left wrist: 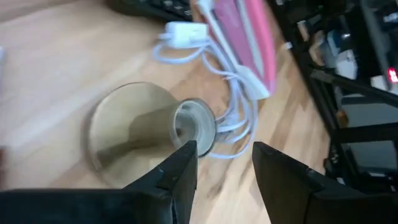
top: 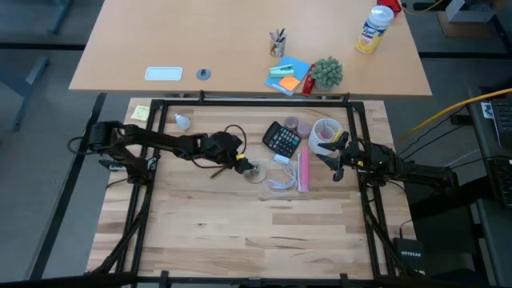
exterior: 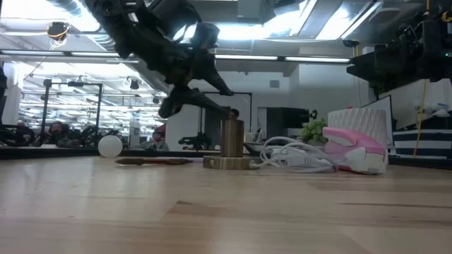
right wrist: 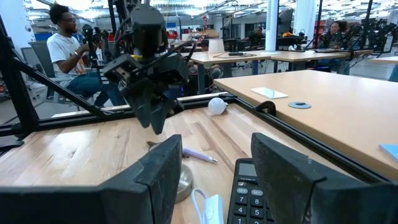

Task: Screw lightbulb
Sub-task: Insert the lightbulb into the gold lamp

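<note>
The lightbulb, small and frosted white, lies on the table at the far left, and no gripper touches it; it also shows in the low view and the right wrist view. A short socket tube stands upright on a round disc base at mid-table, with a white cord looped beside it. My left gripper is open and empty just above the socket. My right gripper is open and empty near the table's right side.
A black calculator, a pink stapler-like tool and a white container lie right of the socket. A pen lies left of it. A black frame rail borders the far edge. A person sits beyond the table.
</note>
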